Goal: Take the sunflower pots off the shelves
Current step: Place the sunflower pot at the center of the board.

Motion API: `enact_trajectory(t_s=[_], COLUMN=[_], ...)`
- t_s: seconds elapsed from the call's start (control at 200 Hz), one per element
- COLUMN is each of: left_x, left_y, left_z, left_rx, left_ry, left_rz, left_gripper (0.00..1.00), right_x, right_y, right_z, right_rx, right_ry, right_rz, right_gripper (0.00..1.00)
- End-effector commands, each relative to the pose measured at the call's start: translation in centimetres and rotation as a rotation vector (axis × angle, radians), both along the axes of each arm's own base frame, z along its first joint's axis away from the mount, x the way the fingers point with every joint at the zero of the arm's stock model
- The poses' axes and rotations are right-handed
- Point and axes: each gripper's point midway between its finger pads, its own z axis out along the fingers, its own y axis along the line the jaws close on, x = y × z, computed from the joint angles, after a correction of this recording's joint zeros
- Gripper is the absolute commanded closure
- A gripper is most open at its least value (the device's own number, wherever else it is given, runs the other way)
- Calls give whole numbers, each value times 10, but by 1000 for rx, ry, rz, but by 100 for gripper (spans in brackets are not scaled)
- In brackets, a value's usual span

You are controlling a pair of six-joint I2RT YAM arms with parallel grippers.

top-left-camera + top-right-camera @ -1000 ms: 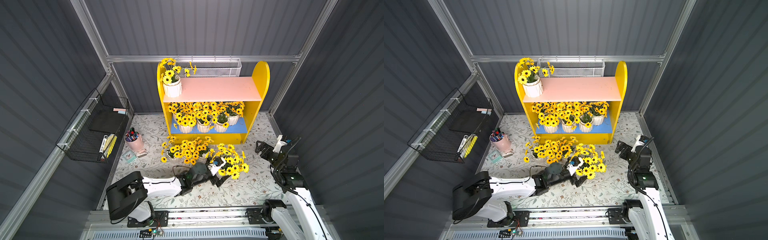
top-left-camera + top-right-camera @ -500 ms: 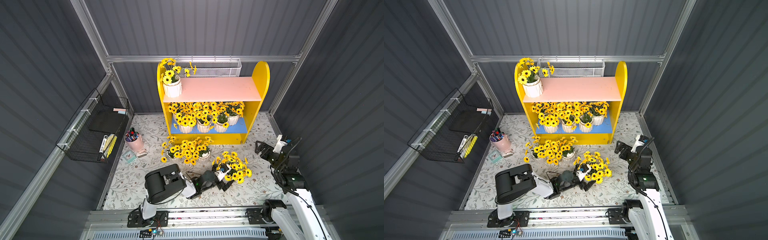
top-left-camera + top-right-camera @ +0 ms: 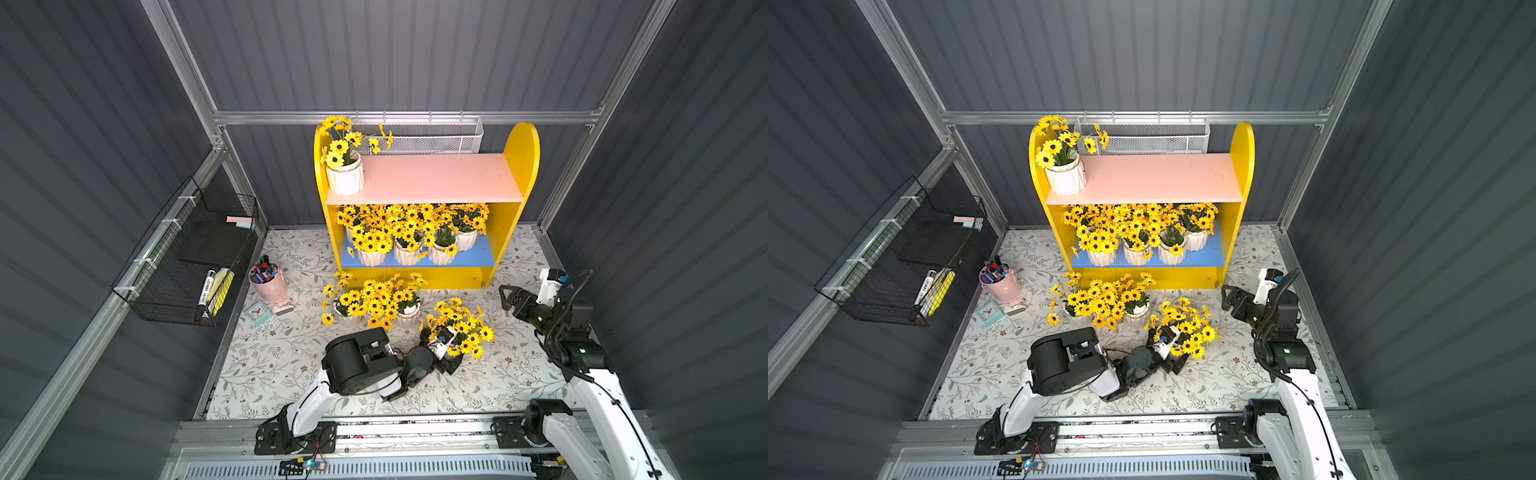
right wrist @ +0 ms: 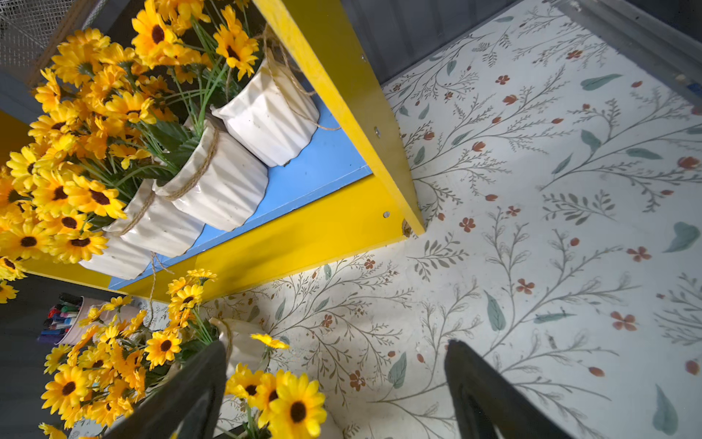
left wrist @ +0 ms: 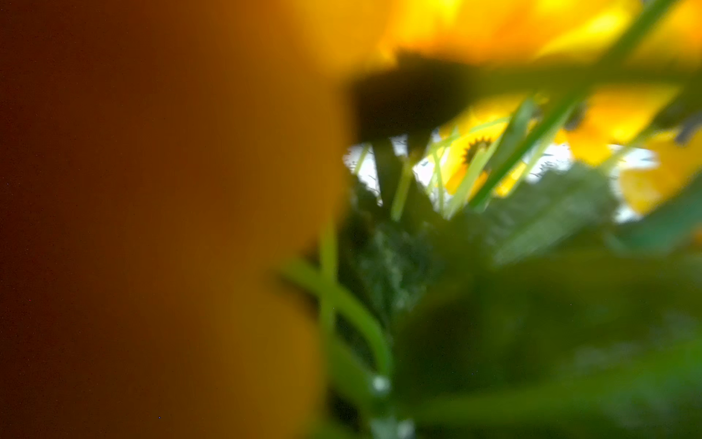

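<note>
Well, your right gripper is wide open and empty. Your left gripper is buried in one sunflower pot's flowers on the floor; you cannot tell its jaws. More pots sit on both shelves.

The left arm folds up: its big black joint swings in from the far left of the floor and now sits close behind the left gripper. The pot in that gripper comes down beside the floor pots; its flowers now stand just clear of theirs.
</note>
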Motion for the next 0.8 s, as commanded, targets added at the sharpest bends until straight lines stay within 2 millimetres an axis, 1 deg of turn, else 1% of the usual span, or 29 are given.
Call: enact_trajectory(t_s=[0.0, 0.145, 0.205, 0.25, 0.265, 0.285, 0.295, 0.31, 0.355, 0.375, 0.425, 0.45, 0.475, 0.535, 0.57, 0.63, 0.72, 0.795], left_x=[19, 45, 50, 56, 59, 62, 64, 66, 71, 73, 79, 82, 85, 86, 87, 85, 85, 86], left_y=[4, 26, 24, 21, 21, 21, 20, 21, 24, 26, 31, 36, 40, 46, 48, 44, 48, 46], left_z=[15, 0, -1, -5, -7, -9, -12, -13, -20, -21, -22, -22, -23, -24, -25, -26, -23, -20], left_rx=[-64, -29, -17, 16, 30, 43, 54, 62, 83, 83, 81, 86, 89, 87, 97, 117, 93, 111], left_ry=[-52, -8, 10, 31, 41, 57, 66, 80, 120, 131, 139, 136, 138, 154, 158, 152, 166, 164], left_rz=[112, 282, 287, 300, 308, 315, 316, 316, 322, 324, 338, 359, 376, 389, 398, 384, 415, 407], left_gripper=[100, 100, 83, 73, 67, 53, 49, 47, 45, 41, 24, 18, 14, 10, 2, 1, 1, 1], right_x=[-6, -9, -10, -10, -10, -10, -10, -9, -10, -10, -10, -10, -10, -11, -12, -12, -13, -14], right_y=[12, 23, 27, 28, 28, 29, 30, 30, 31, 31, 32, 33, 34, 34, 34, 34, 35, 36], right_z=[-22, -33, -35, -36, -36, -36, -37, -36, -36, -36, -37, -38, -37, -38, -39, -40, -43, -45], right_rx=[6, 41, 38, 30, 30, 29, 29, 30, 31, 32, 34, 36, 37, 38, 37, 35, 33, 37], right_ry=[61, 76, 80, 79, 80, 80, 81, 80, 82, 83, 82, 83, 81, 82, 82, 77, 84, 85], right_rz=[12, 43, 55, 59, 60, 63, 65, 67, 72, 73, 79, 84, 86, 90, 91, 91, 97, 107], right_gripper=[9, 9, 9, 8, 8, 8, 8, 8, 7, 7, 7, 7, 7, 7, 6, 5, 4, 2])
